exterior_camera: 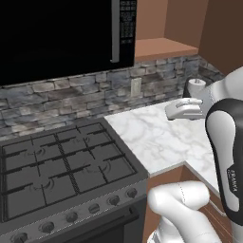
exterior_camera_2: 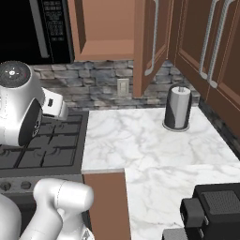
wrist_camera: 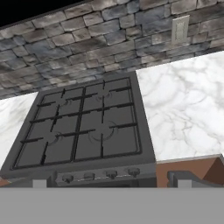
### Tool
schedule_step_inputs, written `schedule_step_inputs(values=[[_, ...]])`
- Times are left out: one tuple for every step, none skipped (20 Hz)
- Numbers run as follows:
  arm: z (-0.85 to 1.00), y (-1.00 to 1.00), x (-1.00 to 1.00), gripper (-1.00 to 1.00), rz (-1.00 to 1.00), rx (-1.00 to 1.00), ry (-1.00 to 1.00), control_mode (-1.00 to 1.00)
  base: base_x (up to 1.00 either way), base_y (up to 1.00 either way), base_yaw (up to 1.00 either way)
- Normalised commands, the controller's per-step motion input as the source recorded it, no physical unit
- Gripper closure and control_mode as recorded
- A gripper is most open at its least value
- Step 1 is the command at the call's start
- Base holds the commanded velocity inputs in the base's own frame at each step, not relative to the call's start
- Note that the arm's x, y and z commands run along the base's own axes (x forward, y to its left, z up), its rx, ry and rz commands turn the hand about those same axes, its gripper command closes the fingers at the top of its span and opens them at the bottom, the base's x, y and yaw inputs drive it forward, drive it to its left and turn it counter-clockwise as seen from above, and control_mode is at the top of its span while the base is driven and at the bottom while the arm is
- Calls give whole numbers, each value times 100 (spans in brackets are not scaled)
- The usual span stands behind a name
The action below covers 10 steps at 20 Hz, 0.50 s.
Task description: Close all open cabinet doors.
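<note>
One cabinet door (exterior_camera_2: 151, 42) stands swung out over the counter, a reddish-brown panel with a long silver bar handle. Beside it the cabinet's bare shelf (exterior_camera_2: 105, 47) is exposed; the same open shelf (exterior_camera: 163, 47) shows in the left base view. Further cabinet doors (exterior_camera_2: 206, 42) along the right wall lie flush and shut. My gripper (exterior_camera: 172, 112) hovers in front of the stove and counter, well below the open door and apart from it. In the hand view its two grey fingertips (wrist_camera: 183, 179) stand far apart with nothing between them, so the gripper (wrist_camera: 111, 181) is open.
A black gas stove (exterior_camera: 61, 161) sits left of the marble counter (exterior_camera_2: 140, 140). A black microwave (exterior_camera: 57, 33) hangs above the stove. A paper towel roll (exterior_camera_2: 178, 108) stands at the back right, a wall outlet (exterior_camera_2: 123, 86) behind. A black coffee machine sits near the front.
</note>
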Motion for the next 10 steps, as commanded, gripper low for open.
schedule_step_inputs(values=[[0,0,0,-100,0,0,0,100,0,0,0],[0,0,0,-100,0,0,0,100,0,0,0],[0,0,0,-100,0,0,0,100,0,0,0],[0,0,0,-100,0,0,0,100,0,0,0],[0,0,0,-100,0,0,0,100,0,0,0],[0,0,0,-100,0,0,0,-100,0,0,0],[0,0,0,-100,0,0,0,-100,0,0,0],[0,0,0,-100,0,0,0,-100,0,0,0],[0,0,0,-100,0,0,0,-100,0,0,0],[0,0,0,-100,0,0,0,-100,0,0,0]])
